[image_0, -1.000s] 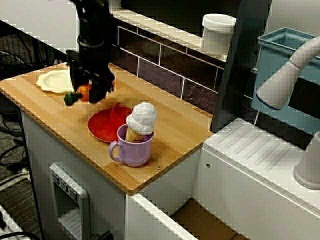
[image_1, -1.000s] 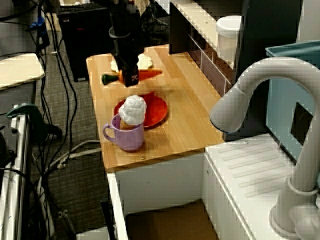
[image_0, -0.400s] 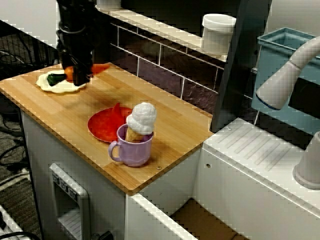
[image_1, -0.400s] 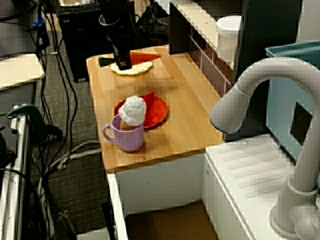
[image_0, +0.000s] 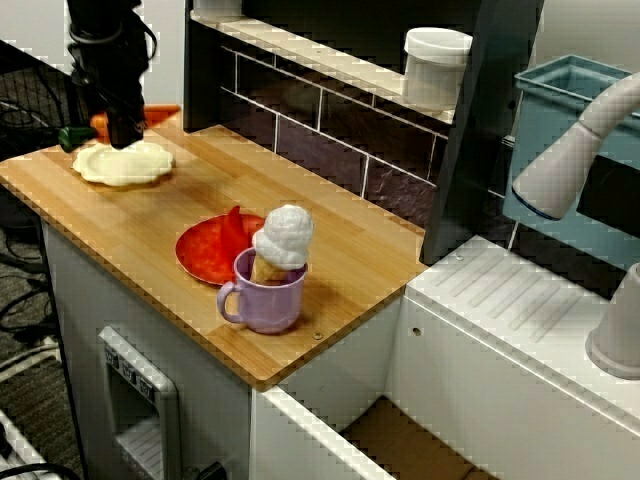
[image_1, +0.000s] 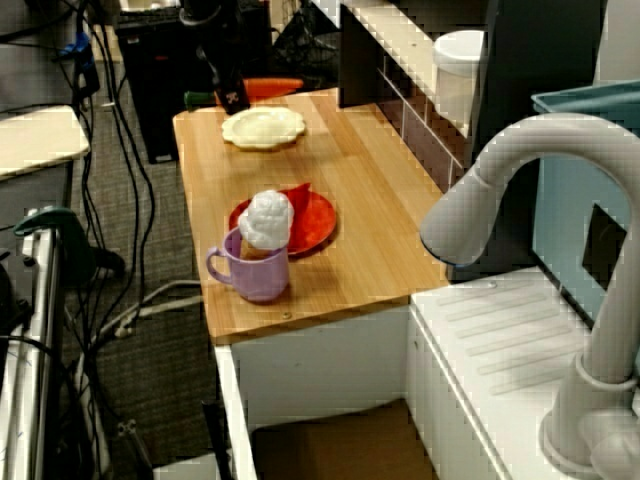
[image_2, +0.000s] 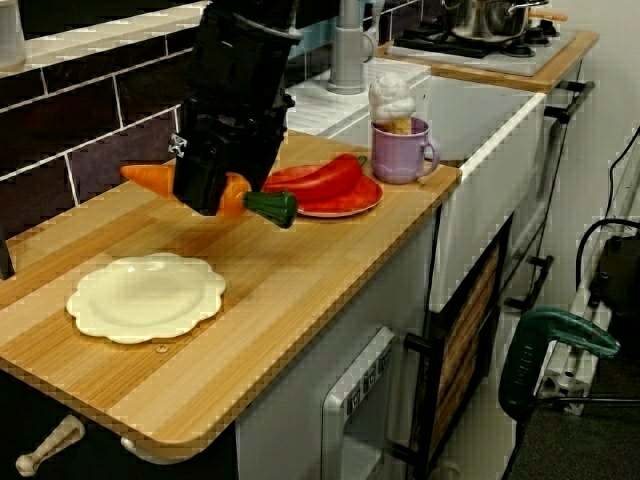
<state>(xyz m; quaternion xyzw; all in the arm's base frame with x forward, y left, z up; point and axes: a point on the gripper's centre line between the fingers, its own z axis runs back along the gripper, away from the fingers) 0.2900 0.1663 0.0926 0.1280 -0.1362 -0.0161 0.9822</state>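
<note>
My gripper (image_0: 119, 128) (image_1: 233, 97) (image_2: 213, 190) is shut on a toy carrot (image_2: 244, 195), held level in the air. Its orange tip (image_0: 160, 113) sticks out on one side and its green top (image_0: 72, 135) on the other. The carrot hangs above the wooden counter (image_2: 260, 300), a little way over a cream scalloped plate (image_0: 125, 162) (image_1: 263, 127) (image_2: 145, 296). That plate has nothing on it. In the front view and in the view along the counter the black arm hides the carrot's middle.
Further along the counter, a red plate (image_0: 200, 255) (image_2: 345, 205) carries a red pepper (image_2: 330, 180). Beside it a purple mug (image_0: 268, 290) (image_1: 255, 275) holds a toy ice cream (image_0: 285, 235). A white jar (image_0: 437, 65) stands on the shelf; a faucet (image_0: 570, 150) rises over the sink.
The gripper has carried the carrot away from the red plate, to above the cream plate, and has risen somewhat. Mug and plates have not moved.
</note>
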